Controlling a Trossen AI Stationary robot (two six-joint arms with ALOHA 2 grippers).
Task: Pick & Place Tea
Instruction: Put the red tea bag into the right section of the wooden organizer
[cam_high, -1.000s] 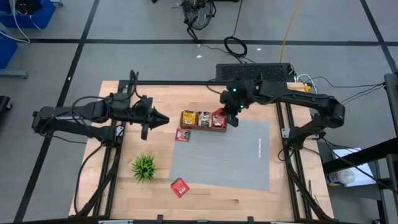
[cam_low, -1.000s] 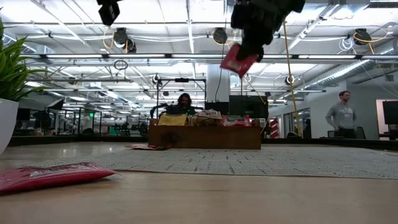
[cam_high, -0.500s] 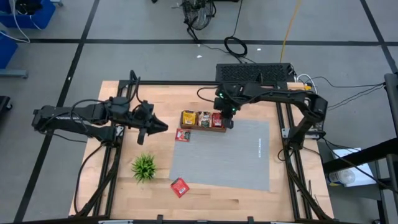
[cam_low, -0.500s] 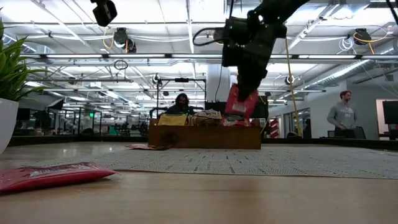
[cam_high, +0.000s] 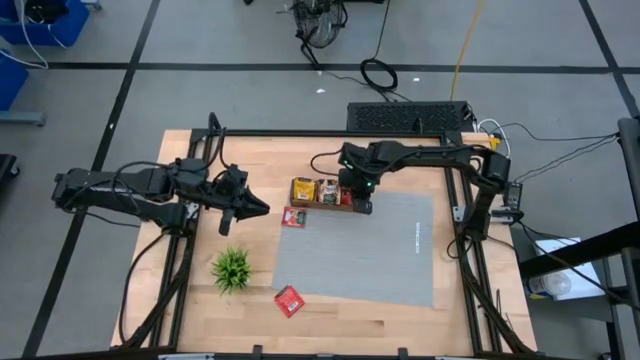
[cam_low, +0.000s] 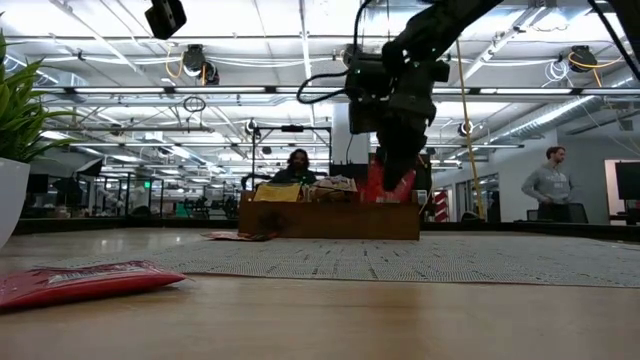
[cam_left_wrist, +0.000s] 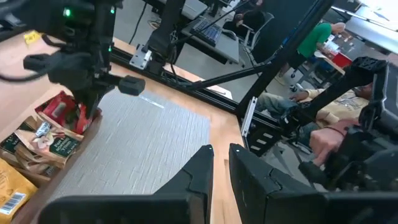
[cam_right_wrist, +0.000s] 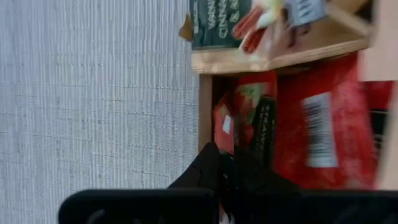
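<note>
Red tea packet (cam_low: 381, 184) is grasped by the right gripper (cam_high: 359, 197) fingers inside the wooden tray (cam_high: 326, 206) near the bench's far edge. The left gripper (cam_high: 258, 207) is held with fingers nearly clenched, empty.

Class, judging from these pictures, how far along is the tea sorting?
Done: packets already fill the wooden tray. In hand: the right gripper lowers a red packet into the tray's end compartment. Left: two red packets on the table. The left gripper waits nearby.
</note>
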